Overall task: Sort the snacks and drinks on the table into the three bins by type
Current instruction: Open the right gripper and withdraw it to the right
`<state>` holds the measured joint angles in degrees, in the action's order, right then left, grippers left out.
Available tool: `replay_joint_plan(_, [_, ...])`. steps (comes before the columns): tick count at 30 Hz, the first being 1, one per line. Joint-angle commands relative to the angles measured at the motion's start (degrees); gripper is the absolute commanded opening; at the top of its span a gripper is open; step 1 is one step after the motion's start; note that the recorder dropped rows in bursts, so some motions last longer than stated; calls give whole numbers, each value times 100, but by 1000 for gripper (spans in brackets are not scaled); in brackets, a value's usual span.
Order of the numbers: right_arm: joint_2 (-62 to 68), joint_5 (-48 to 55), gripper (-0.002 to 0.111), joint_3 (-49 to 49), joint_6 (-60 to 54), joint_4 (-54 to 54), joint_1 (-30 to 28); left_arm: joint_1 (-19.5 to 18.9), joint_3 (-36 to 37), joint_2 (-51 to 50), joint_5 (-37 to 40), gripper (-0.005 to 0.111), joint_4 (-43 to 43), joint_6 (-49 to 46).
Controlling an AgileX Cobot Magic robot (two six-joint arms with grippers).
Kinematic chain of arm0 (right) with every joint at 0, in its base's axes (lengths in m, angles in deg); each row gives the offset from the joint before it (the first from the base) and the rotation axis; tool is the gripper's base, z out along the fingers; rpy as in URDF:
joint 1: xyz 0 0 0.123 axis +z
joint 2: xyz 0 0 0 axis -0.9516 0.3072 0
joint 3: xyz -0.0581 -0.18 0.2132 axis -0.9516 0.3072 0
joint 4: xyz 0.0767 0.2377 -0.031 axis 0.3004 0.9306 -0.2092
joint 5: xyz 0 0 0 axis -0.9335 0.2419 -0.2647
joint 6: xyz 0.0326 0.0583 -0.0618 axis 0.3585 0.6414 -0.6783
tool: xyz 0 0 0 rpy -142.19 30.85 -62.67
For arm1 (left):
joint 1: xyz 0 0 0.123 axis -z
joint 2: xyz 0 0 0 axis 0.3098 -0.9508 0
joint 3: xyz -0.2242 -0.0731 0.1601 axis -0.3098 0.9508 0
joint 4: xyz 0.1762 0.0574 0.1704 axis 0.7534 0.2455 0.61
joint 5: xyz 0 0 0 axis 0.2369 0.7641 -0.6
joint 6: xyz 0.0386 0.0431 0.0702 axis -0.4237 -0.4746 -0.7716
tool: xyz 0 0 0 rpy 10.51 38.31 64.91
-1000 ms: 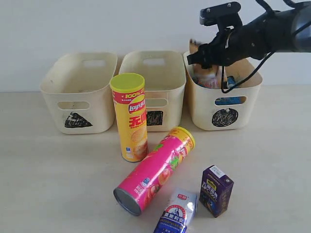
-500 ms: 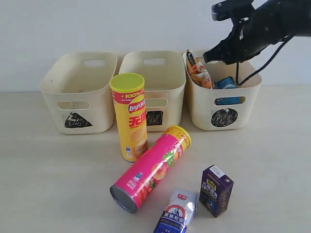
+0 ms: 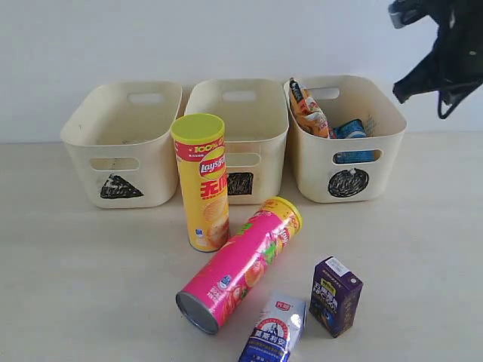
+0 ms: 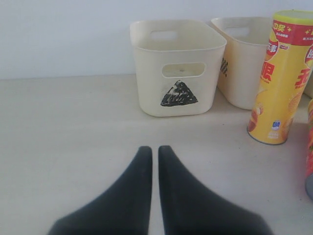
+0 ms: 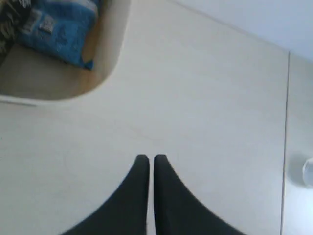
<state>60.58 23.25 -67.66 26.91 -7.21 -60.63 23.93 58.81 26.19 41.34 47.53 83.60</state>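
Observation:
The yellow Lay's tube point(image 3: 202, 181) stands upright on the table point(image 3: 83, 279) before the square bin point(image 3: 238, 130); it also shows in the left wrist view point(image 4: 282, 78). The pink tube point(image 3: 240, 264) lies tilted in front of it. Near the front edge rest a purple carton point(image 3: 335, 296) and a white-and-blue carton point(image 3: 274, 329). Orange packets point(image 3: 309, 113) and blue packets point(image 3: 352, 130) sit in the circle bin point(image 3: 347, 154); a blue packet point(image 5: 61, 27) appears in the right wrist view. My right gripper point(image 5: 148, 158) is shut and empty, high beside that bin. Well above the table, my left gripper point(image 4: 152, 150) is shut and empty.
The triangle bin point(image 3: 121, 143) stands at the left, also in the left wrist view point(image 4: 176, 66). My right arm point(image 3: 445, 53) hangs at the upper right corner of the exterior view. A pale wall runs behind the bins.
My right arm has lifted out of the circle bin and swung up to the right, leaving the packets inside. The pink tube rolled slightly.

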Motion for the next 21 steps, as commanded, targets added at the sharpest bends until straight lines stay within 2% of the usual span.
replay_joint_plan(1, [-416,377,0,283,-463,959,-537,-14,18,20,-46,4,-27,41])
replay_joint_plan(9, [-1613,-472,0,1339,-416,1458,-975,-14,18,20,-46,4,-27,41])
replay_joint_plan(21, [-3142,-1414,0,3147,-844,2757,-977,-14,18,20,-35,4,-27,41])
